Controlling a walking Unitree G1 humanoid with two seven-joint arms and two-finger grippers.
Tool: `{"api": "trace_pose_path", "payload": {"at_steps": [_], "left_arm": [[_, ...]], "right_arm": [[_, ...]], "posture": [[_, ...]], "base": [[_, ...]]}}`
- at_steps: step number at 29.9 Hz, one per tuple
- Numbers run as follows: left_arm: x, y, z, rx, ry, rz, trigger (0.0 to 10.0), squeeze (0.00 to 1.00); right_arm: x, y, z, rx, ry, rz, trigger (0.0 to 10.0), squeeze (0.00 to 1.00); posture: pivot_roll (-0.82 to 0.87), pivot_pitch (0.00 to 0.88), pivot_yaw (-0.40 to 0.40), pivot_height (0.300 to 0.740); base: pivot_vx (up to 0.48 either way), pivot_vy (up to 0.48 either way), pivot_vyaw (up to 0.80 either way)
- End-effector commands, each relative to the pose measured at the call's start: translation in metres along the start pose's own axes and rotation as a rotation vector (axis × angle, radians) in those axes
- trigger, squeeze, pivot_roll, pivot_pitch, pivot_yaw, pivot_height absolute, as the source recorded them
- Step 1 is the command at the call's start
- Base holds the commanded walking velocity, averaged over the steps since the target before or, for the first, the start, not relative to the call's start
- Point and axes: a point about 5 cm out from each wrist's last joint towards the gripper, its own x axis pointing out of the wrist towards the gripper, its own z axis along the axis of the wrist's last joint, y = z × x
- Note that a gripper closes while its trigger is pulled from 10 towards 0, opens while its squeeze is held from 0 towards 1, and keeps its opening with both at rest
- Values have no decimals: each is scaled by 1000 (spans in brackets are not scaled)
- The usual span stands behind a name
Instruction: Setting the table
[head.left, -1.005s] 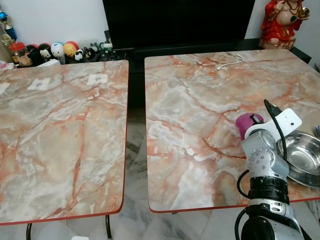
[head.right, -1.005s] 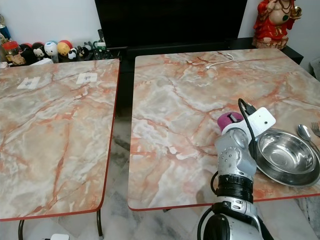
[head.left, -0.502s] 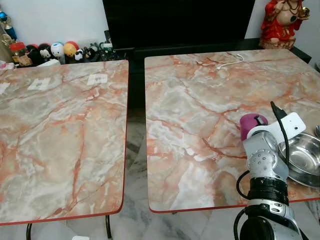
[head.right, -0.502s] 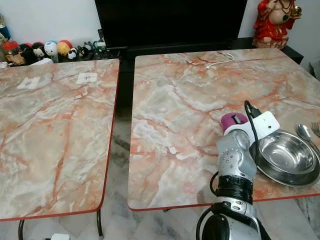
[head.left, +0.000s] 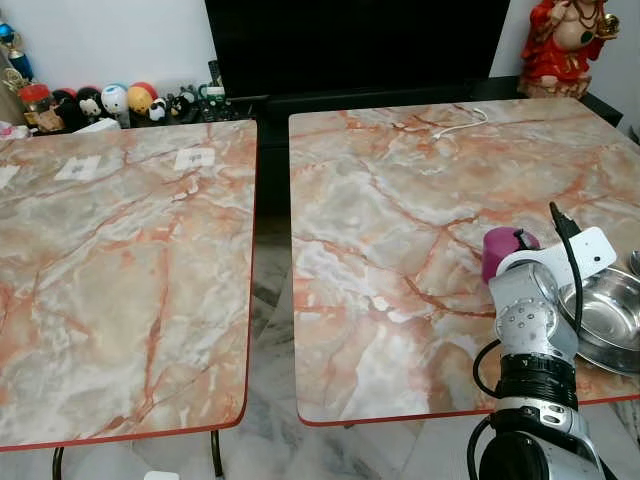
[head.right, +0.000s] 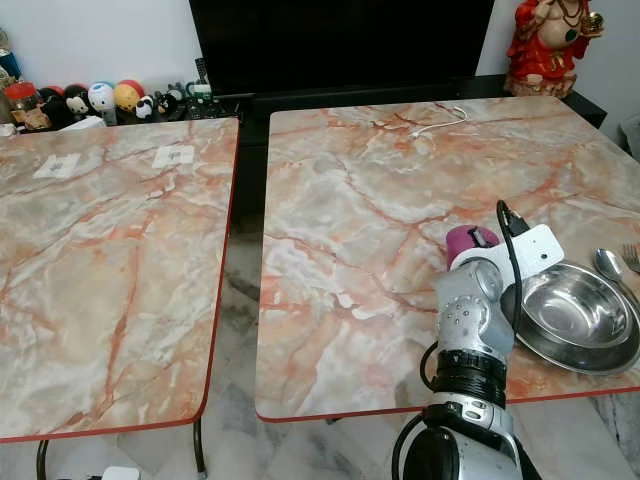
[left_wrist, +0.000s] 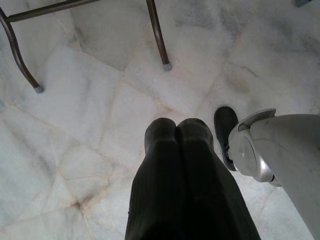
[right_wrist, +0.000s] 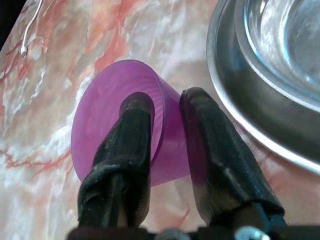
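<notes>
Right claw (right_wrist: 165, 150) pinching the wall of a purple cup (right_wrist: 117, 107), one finger inside the rim, the other outside. Cup (head.right: 470, 240) over the right bench (head.right: 380, 200), tilted, just beside the steel bowl (head.right: 575, 315); touching the marble or held just off it, cannot tell. Bowl sitting near the front right corner of that bench. Spoon (head.right: 608, 264) and fork (head.right: 632, 256) lying just beyond the bowl, toward the bench's right edge.

Left claw (left_wrist: 177, 145) hanging idle over the marble floor (left_wrist: 90, 115), fingers pressed together, nothing between them.

Judged from the layout: one place partly laid, with plate, bowl, spoon and fork down. Cup not yet released, so that setting probably lacks only its drink vessel standing upright beside the bowl. Tilt likely to need correcting before letting go, or the cup may roll against the bowl.

Left bench (head.left: 120, 280) bare apart from three small paper labels (head.left: 195, 157) near its far edge, well apart from the setting. No plates but the steel one under the bowl, no napkins or further places anywhere on either bench, so, if more than one seat is meant, most of the job remains.
</notes>
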Motion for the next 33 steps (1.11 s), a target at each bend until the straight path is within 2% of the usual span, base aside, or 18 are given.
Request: {"api": "trace_pose_path", "payload": {"at_steps": [1, 22, 28, 33], "left_arm": [[0, 3, 0, 13, 1, 0, 10000, 0], [0, 3, 4, 10, -20, -1, 10000, 0], [0, 3, 4, 8, -23, 1, 10000, 0], [1, 3, 6, 8, -30, 2, 10000, 0]], "right_arm": [[-1, 6, -2, 34, 22, 2, 10000, 0], [-6, 14, 6, 1, -50, 42, 10000, 0], [-9, 20, 12, -18, -110, 86, 10000, 0], [-13, 22, 18, -69, -182, 118, 10000, 0]], "posture": [[-1, 25, 40, 740], [-4, 25, 40, 740], [-4, 22, 41, 740], [-4, 15, 40, 740]], "base": [[0, 0, 0], [0, 0, 0], [0, 0, 0], [0, 0, 0]]}}
